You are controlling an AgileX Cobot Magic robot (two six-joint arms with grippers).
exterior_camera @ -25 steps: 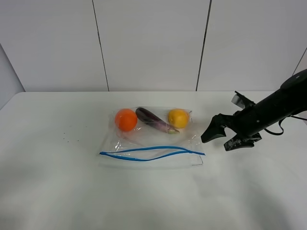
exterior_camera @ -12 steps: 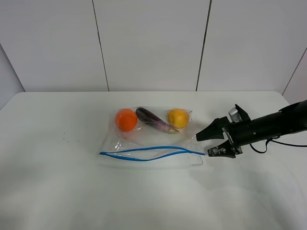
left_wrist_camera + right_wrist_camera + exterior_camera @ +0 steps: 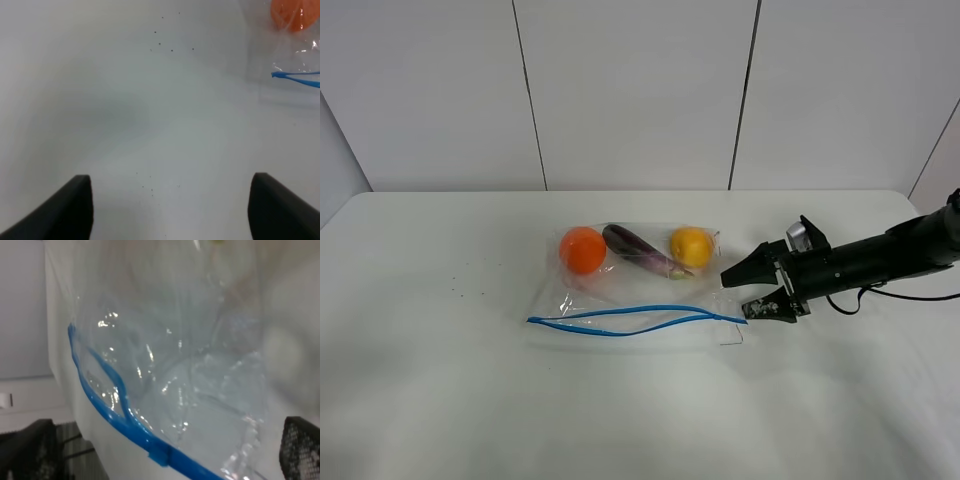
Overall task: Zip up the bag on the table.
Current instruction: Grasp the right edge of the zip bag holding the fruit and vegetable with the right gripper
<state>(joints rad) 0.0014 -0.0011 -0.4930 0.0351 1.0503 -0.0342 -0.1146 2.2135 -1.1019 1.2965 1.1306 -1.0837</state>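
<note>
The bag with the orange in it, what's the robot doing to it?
The robot is getting ready to zip the bag shut. It lies flat on the table with an orange, an eggplant and a yellow fruit inside. Its blue zipper is open, the two strips apart in the middle. The right arm is low at the bag's right end, jaws open by the zipper's tip, not closed on it yet.

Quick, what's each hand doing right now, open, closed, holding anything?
Left hand: open, holding nothing, above the bare table.
Right hand: open, holding nothing, at the right end of the bag.
</note>
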